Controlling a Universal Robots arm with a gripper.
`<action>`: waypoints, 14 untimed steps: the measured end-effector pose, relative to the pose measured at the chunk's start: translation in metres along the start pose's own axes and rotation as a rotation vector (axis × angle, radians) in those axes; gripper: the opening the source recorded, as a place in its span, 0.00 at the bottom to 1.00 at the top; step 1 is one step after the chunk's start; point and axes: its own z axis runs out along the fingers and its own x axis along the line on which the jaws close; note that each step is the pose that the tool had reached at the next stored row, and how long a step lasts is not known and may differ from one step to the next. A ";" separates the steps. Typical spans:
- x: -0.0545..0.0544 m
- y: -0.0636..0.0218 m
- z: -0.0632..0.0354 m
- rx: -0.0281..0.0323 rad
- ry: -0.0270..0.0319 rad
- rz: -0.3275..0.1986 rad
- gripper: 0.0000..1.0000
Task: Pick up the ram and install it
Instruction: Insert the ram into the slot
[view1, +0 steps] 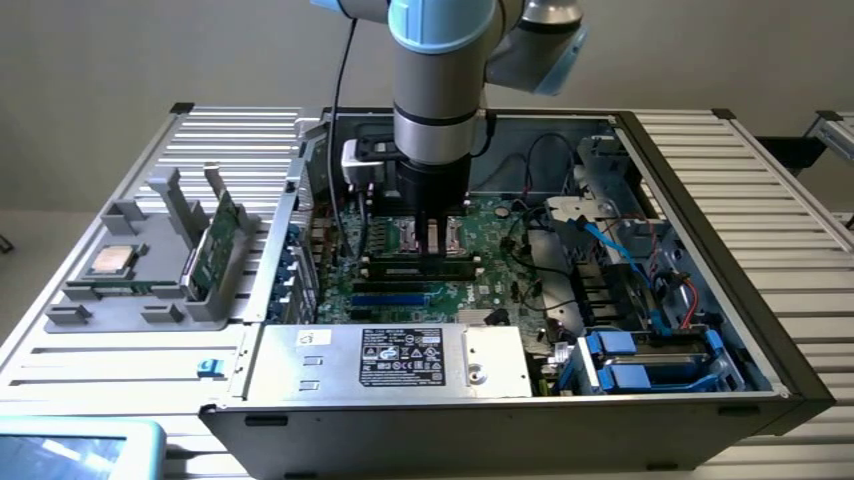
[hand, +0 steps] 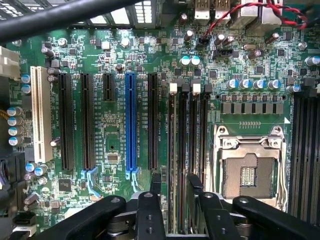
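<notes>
1. Nearest me is the case (view1: 467, 440) front wall. Right behind it the power supply (view1: 387, 358) lies label up. It walls off the near side, so I'd say the only way in is from above.
2. Just past that, the pincer (view1: 441, 258) hangs straight down inside the case, low over the motherboard (view1: 501, 250).
3. In the wrist view the pincer (hand: 175, 182) is released. Its fingers (hand: 156, 182) stand apart on either side of the black memory slots (hand: 187, 130), and I see nothing clamped between them. That stance fits a thin board that goes in edge down.
4. I cannot tell whether a stick is seated in the slot under it. Seen edge on, it would be lost among the dark slots.
5. Beside the slots the processor socket (hand: 247, 170) lies open and empty.
6. On the exterior view's left, outside the case, a grey holder (view1: 134, 300) sits on the slatted surface (view1: 747, 170). One ram (view1: 214, 245) stands on edge in it, well apart from the pincer. I take it to be upright so its flat faces can be pinched.
7. A processor (view1: 114, 262) lies flat in the same holder, near the ram.
8. Farthest off, the arm (view1: 434, 100) rises upright out of the case.
</notes>
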 end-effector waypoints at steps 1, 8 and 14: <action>0.000 0.0000 -0.0011 0.0000 0.0002 0.000 0.33; -0.003 -0.0001 -0.0106 0.0002 0.0046 0.003 0.31; -0.003 0.0000 -0.0100 0.0002 0.0049 0.003 0.09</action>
